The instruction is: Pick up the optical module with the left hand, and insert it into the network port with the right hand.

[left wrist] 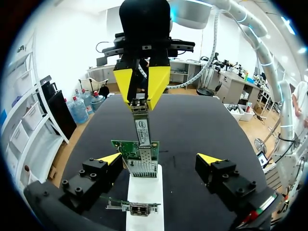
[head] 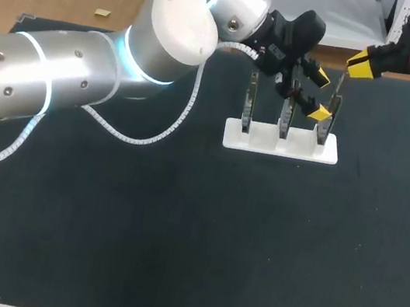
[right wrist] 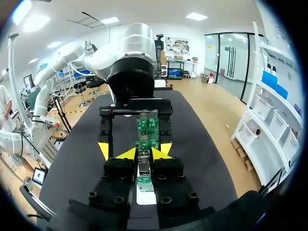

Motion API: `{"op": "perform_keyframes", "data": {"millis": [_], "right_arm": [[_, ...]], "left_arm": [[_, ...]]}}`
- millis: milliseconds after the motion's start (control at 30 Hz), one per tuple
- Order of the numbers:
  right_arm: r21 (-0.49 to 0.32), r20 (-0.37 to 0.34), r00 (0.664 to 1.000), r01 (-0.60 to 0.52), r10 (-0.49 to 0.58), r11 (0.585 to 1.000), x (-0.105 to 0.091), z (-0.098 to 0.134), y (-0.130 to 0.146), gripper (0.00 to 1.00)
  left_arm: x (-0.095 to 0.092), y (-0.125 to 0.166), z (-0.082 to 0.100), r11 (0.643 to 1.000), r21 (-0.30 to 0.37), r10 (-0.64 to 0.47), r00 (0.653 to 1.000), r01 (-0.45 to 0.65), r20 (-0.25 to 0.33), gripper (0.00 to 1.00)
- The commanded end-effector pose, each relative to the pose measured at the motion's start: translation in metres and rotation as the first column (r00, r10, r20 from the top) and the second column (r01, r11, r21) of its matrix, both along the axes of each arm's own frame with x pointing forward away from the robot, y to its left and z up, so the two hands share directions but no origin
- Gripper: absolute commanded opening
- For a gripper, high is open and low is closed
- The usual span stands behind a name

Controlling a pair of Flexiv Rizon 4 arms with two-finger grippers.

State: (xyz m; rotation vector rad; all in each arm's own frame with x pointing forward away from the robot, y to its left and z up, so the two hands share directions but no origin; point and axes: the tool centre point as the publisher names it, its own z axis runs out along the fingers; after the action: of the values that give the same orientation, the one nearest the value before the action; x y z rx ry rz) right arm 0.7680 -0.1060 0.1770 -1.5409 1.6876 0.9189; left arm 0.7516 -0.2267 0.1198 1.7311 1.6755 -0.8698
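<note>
With the right hand, pinching the optical module by its upper end, from two sides, between the yellow fingertips. Holding the left hand wide open and empty, straddling the network card with one tip off to each side, touching neither card nor module.

Carrying the module upright, long axis running straight down from the right hand toward the metal port cage on that card, lower end meeting the cage mouth. Judging the coming move as turning on that one line: pushing down along the module's own length, with no tilt against the cage. Working on the card at the end of the white stand nearest the right arm, one of three standing in a row on the dark bench. Counting the right hand as the higher one, sitting directly above the port, and the left as merely flanking.

Failing to make out how deep the module is sitting in the cage, or whether it is seated at all. In the head view, losing the port behind the left hand and seeing the module only as a thin sliver. In the right wrist view, seeing it end-on between the fingers, with the cards lined up one behind another.
</note>
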Motion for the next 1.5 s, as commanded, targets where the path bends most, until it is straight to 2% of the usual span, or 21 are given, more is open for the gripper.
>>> {"op": "perform_keyframes", "data": {"millis": [33,267,1267,1500], "right_arm": [[0.005,0.009,1.000,0.002,-0.002,1.000,-0.0003,0.0027,0.0012,0.00],[0.001,0.022,1.000,-0.001,0.001,1.000,-0.0010,0.0044,0.0013,0.00],[-0.010,0.001,1.000,0.000,0.000,1.000,-0.0017,-0.0020,0.0023,0.00],[0.004,0.016,1.000,0.008,-0.008,1.000,-0.0031,0.0056,0.0015,0.00]], "left_arm": [[0.0022,-0.0010,0.0008,1.000,0.006,-0.003,1.000,0.003,-0.004,1.00],[0.0022,-0.0010,0.0008,1.000,0.006,-0.003,1.000,0.003,-0.004,1.00],[0.0022,-0.0010,0.0008,1.000,0.006,-0.003,1.000,0.003,-0.004,1.00],[0.0022,-0.0010,0.0008,1.000,0.006,-0.003,1.000,0.003,-0.004,1.00]]}}
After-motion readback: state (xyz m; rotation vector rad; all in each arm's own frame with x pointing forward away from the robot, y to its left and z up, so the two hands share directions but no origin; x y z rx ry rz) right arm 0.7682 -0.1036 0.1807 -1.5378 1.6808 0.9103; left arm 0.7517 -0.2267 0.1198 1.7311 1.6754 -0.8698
